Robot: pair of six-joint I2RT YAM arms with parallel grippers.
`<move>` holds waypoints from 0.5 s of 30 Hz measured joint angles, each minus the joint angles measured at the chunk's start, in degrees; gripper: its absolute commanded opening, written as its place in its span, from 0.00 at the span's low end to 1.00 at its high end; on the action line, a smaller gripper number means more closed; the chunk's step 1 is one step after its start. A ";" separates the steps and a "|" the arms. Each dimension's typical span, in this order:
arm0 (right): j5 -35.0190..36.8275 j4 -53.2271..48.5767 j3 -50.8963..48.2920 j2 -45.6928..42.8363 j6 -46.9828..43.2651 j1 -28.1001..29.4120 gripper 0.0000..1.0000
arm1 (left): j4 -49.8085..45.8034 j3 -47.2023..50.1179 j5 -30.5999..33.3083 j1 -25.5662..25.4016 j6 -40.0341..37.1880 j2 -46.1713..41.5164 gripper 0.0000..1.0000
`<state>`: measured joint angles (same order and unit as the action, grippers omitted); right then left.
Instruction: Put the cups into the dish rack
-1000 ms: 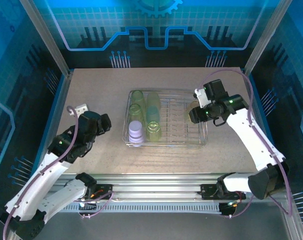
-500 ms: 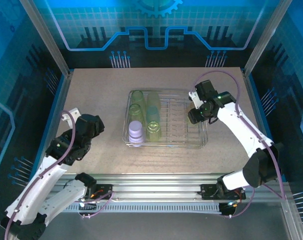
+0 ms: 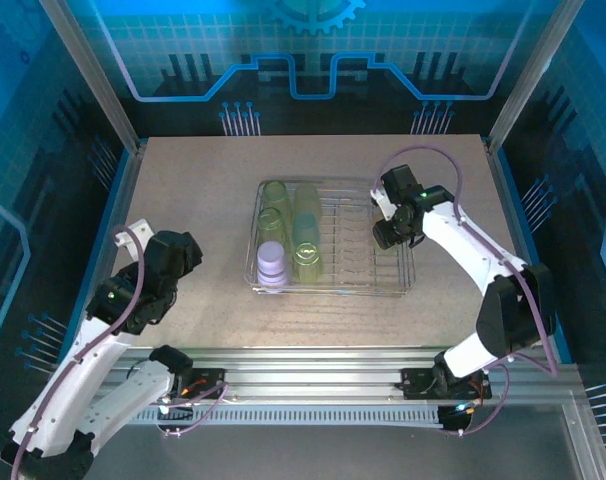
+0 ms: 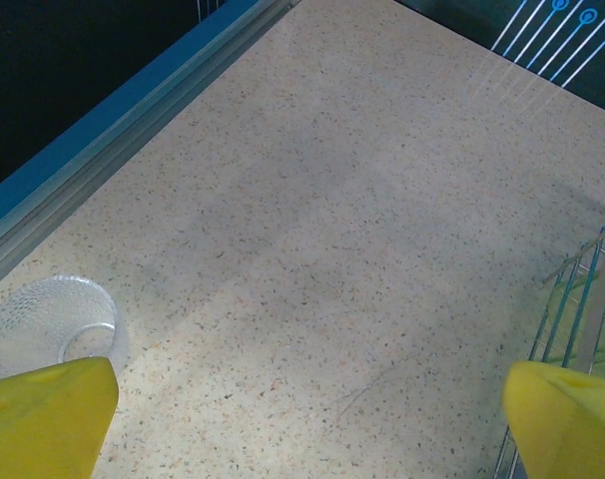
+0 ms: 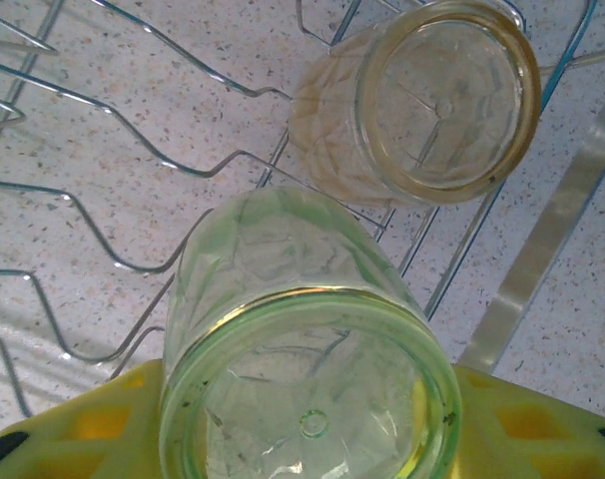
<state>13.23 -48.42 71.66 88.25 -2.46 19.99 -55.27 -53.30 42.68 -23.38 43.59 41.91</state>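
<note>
Even, blue-tinged light from above; faint soft shadows on the table (image 4: 362,200) (wrist views' nearest edges slightly blurred)

Speckled beige table (image 3: 203,180) under cool blue light. The back wall (image 3: 303,60) glows with circuit patterns, silver posts (image 3: 88,70) at far corners, metal rail (image 3: 313,365) along the near edge.

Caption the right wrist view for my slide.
Right fingers hold a green cup over the dish rack, beside a tan cup.
</note>
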 measured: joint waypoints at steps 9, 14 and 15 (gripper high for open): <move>1.92 2.21 -1.31 2.12 -1.29 0.37 0.43 | 0.00 0.68 0.00 0.74 -0.04 0.02 0.99; 3.19 2.97 -1.31 4.46 -2.38 0.37 0.48 | -0.17 0.70 0.00 1.62 -0.04 0.39 0.99; 3.32 3.08 -1.31 4.81 -2.60 0.44 0.49 | -0.35 0.70 0.00 1.86 -0.02 0.63 0.99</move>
<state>16.56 -45.34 70.35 93.06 -5.06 20.43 -55.61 -52.60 42.68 -21.52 43.57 42.54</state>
